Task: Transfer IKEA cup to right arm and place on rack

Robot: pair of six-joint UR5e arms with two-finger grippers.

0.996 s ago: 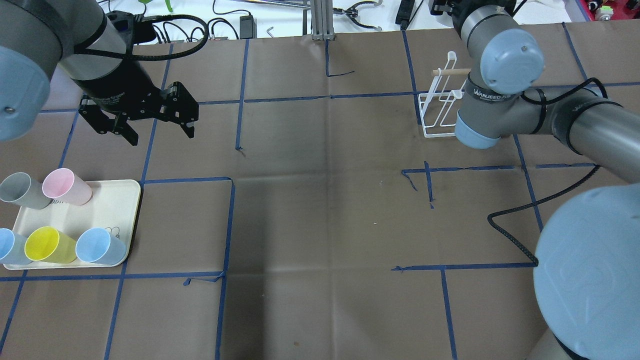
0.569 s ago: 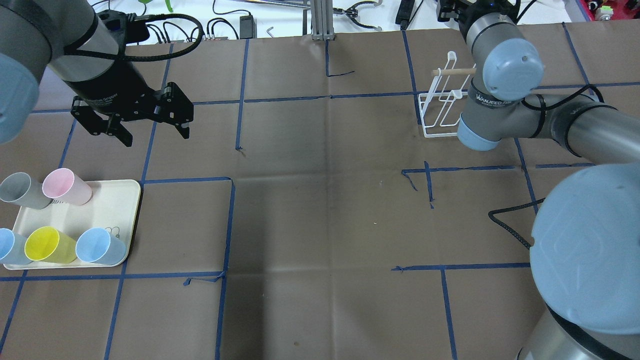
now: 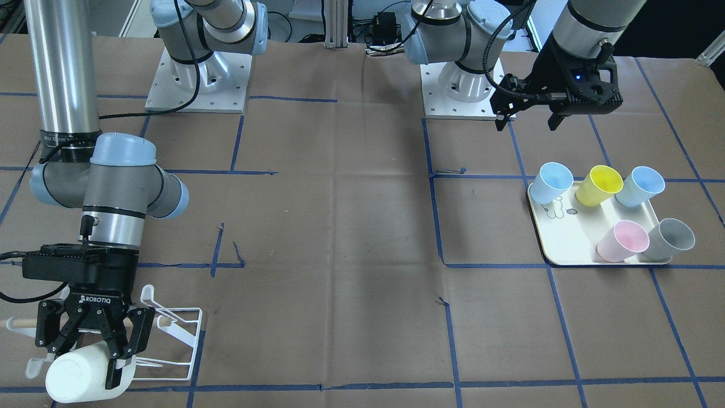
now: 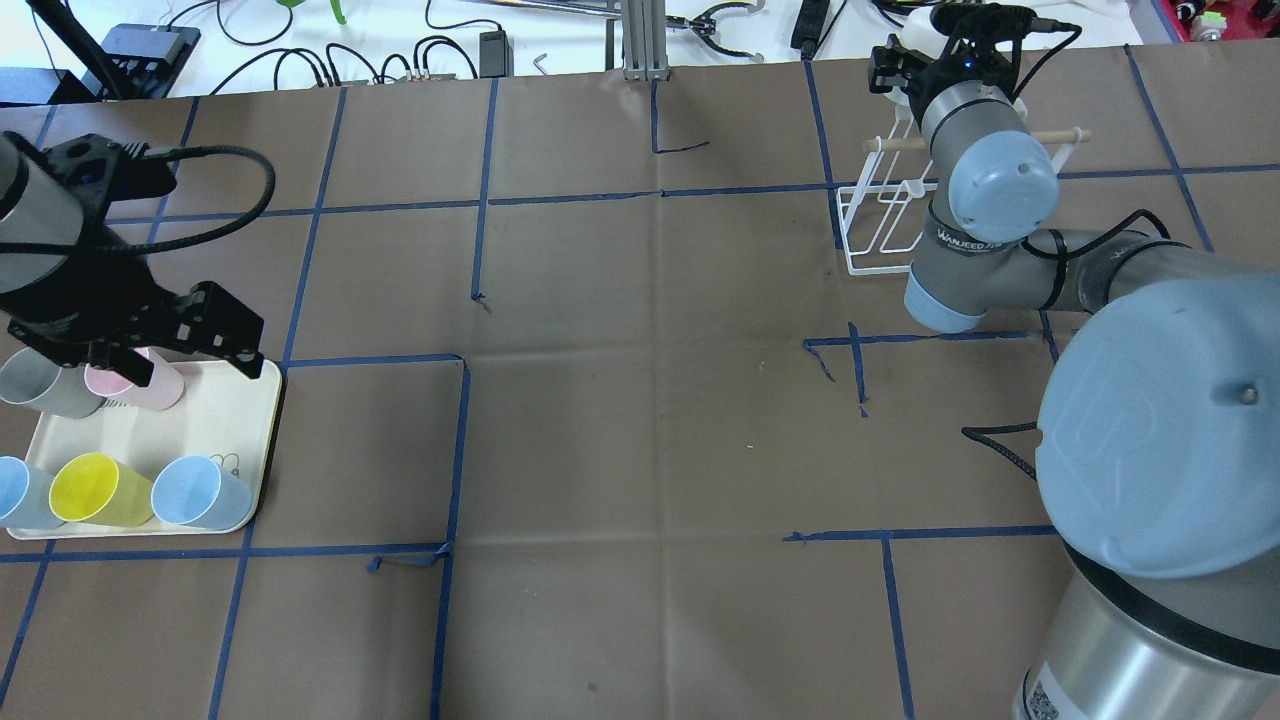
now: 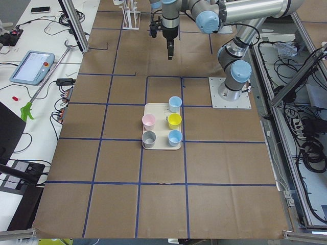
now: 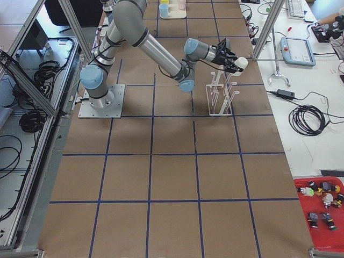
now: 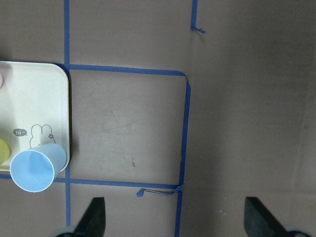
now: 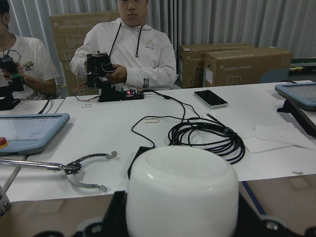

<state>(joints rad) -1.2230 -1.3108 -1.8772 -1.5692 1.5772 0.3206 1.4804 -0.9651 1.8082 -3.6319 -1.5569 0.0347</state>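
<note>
My right gripper (image 3: 85, 362) is shut on a white IKEA cup (image 3: 71, 381) and holds it on its side just over the low white wire rack (image 3: 175, 340), at the end by the wooden dowel (image 4: 900, 143). Whether the cup touches a prong I cannot tell. The cup's closed base fills the lower middle of the right wrist view (image 8: 182, 192). My left gripper (image 3: 527, 116) is open and empty, high above the table beside the tray; its fingertips (image 7: 94, 219) show at the bottom of the left wrist view.
A cream tray (image 4: 225, 400) at the robot's left holds grey (image 4: 40, 380), pink (image 4: 160, 385), yellow (image 4: 95, 490) and two blue cups (image 4: 195, 492). Cables, tools and two operators are beyond the table's far edge (image 8: 148, 123).
My left arm has drawn back towards the tray, gripper still open. My right wrist has come down lower over the rack, uncovering the dowel's right end.
</note>
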